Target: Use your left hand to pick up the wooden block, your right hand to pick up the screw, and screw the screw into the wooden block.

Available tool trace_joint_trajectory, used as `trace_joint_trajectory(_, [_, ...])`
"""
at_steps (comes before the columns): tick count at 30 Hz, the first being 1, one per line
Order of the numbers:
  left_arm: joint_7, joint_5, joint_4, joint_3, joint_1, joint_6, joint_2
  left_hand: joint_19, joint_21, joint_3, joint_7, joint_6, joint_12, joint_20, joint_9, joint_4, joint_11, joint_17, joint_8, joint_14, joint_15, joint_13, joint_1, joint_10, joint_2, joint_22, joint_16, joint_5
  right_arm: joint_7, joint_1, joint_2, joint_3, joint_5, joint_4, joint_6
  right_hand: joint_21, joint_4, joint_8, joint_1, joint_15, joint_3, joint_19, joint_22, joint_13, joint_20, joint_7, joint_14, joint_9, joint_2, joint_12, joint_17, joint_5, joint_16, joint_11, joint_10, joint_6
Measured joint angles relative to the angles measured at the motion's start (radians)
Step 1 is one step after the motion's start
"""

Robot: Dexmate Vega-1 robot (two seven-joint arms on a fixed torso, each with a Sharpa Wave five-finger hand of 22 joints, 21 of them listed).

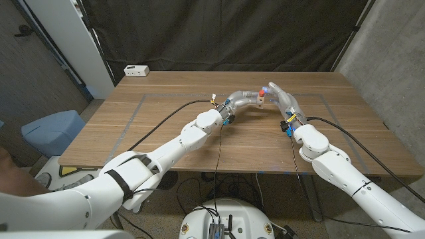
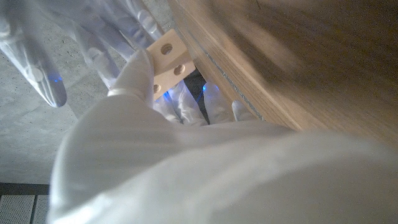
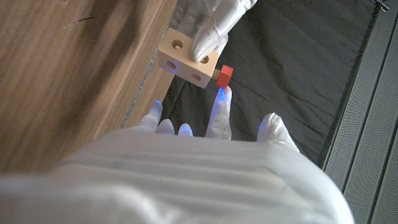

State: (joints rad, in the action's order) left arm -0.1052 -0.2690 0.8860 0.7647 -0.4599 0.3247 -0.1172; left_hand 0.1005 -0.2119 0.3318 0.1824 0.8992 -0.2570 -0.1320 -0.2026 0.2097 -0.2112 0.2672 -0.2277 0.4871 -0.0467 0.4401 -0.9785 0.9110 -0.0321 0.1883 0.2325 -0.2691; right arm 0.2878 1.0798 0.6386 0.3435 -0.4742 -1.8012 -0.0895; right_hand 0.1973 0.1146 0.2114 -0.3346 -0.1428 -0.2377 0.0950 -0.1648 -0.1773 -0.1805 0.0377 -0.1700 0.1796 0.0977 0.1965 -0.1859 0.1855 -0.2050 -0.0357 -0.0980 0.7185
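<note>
The left hand (image 1: 244, 99) grips the wooden block (image 3: 188, 60) and holds it in the air above the far middle part of the table (image 1: 166, 133). The red screw (image 3: 225, 76) sticks out from one side of the block. The right hand (image 1: 279, 96) is just beside it, and one fingertip (image 3: 221, 94) touches the red head. The right hand does not pinch the screw. A white power strip (image 1: 136, 70) lies on the far left corner of the table.
</note>
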Motion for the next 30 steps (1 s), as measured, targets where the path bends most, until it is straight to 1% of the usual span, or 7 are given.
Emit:
trace_joint_trajectory(7, [-0.006,-0.003,-0.010,-0.001,0.004,0.008,0.003,0.000,0.000,0.000,0.000,0.000,0.000,0.000,0.000,0.000,0.000,-0.003,0.000,0.005,-0.005,0.000,0.000,0.001,0.000,0.000,0.000,-0.001,0.005,0.004,0.002,-0.003,-0.002,-0.009,0.008,0.000,0.004,0.008,0.000,0.000,-0.004,0.009,0.000,0.000,-0.009,-0.008,0.000,-0.001,0.000,0.000,0.000,0.000,0.000,0.000,0.018,0.029])
trace_joint_trajectory(12, [-0.007,-0.003,-0.016,-0.001,0.005,0.010,0.005,0.000,0.000,0.000,0.000,0.000,0.000,0.000,0.000,0.000,0.000,-0.003,0.000,0.005,-0.005,0.000,0.000,0.001,0.000,0.000,0.000,-0.001,0.008,0.005,0.003,-0.003,-0.003,-0.011,0.015,0.000,0.004,0.008,0.000,0.000,-0.004,0.013,0.000,0.000,-0.005,-0.016,0.000,-0.001,0.000,0.000,0.000,0.000,0.000,0.000,0.018,0.045])
trace_joint_trajectory(15, [-0.009,-0.004,-0.018,-0.002,0.006,0.011,0.006,0.000,0.000,0.000,0.000,0.000,0.000,0.000,0.000,0.000,0.000,0.000,0.000,0.005,-0.005,0.000,0.000,0.001,0.000,0.000,0.000,-0.001,0.008,0.005,0.003,-0.003,-0.004,-0.013,0.018,0.000,0.004,0.008,0.000,0.000,-0.004,0.014,0.000,0.000,-0.004,-0.012,0.000,0.000,0.000,0.000,0.000,0.000,0.000,0.000,0.029,0.049])
trace_joint_trajectory(19, [-0.010,-0.004,-0.020,-0.003,0.006,0.012,0.006,0.000,0.000,0.000,0.000,0.000,0.000,0.000,0.000,0.000,0.000,-0.003,0.000,0.005,-0.005,0.000,0.000,0.001,0.000,0.000,0.000,-0.001,0.008,0.005,0.003,-0.003,-0.006,-0.013,0.023,0.000,0.007,0.007,0.000,0.000,-0.007,0.020,0.000,0.000,-0.009,-0.018,0.000,0.003,0.000,0.000,0.000,0.000,0.000,-0.004,0.032,0.057])
trace_joint_trajectory(23, [-0.011,-0.007,-0.022,-0.003,0.006,0.012,0.006,0.000,0.000,0.000,0.000,0.000,0.000,0.000,0.001,0.000,0.000,-0.001,0.000,0.005,-0.005,0.000,0.000,0.001,0.000,0.000,0.000,-0.001,0.009,0.005,0.003,-0.002,-0.008,-0.014,0.027,0.000,0.008,0.008,0.000,0.000,-0.008,0.028,0.000,0.000,-0.006,-0.018,0.000,0.004,0.000,0.003,0.000,0.000,0.000,0.000,0.040,0.068])
trace_joint_trajectory(26, [-0.012,-0.007,-0.025,-0.003,0.007,0.012,0.008,0.000,0.000,0.000,0.000,0.000,0.000,0.000,0.001,0.000,0.000,0.000,0.000,0.005,-0.005,0.000,0.000,0.001,0.000,0.000,0.000,-0.001,0.010,0.005,0.003,-0.001,-0.009,-0.014,0.028,0.000,0.008,0.015,0.000,0.000,-0.008,0.029,0.000,0.000,-0.007,-0.018,0.000,0.005,0.000,0.004,0.000,0.000,0.000,-0.006,0.048,0.075])
trace_joint_trajectory(30, [-0.014,-0.008,-0.032,-0.003,0.009,0.014,0.010,0.000,0.000,0.000,0.000,0.000,0.001,0.000,0.001,0.000,-0.001,0.000,0.000,0.005,-0.005,0.000,0.000,0.001,0.000,0.000,0.000,-0.001,0.011,0.007,0.003,-0.002,-0.011,-0.015,0.028,0.000,0.008,0.015,0.000,0.000,-0.008,0.032,0.000,0.000,-0.011,-0.017,0.000,0.005,0.000,0.004,0.000,0.000,0.000,-0.003,0.051,0.080])
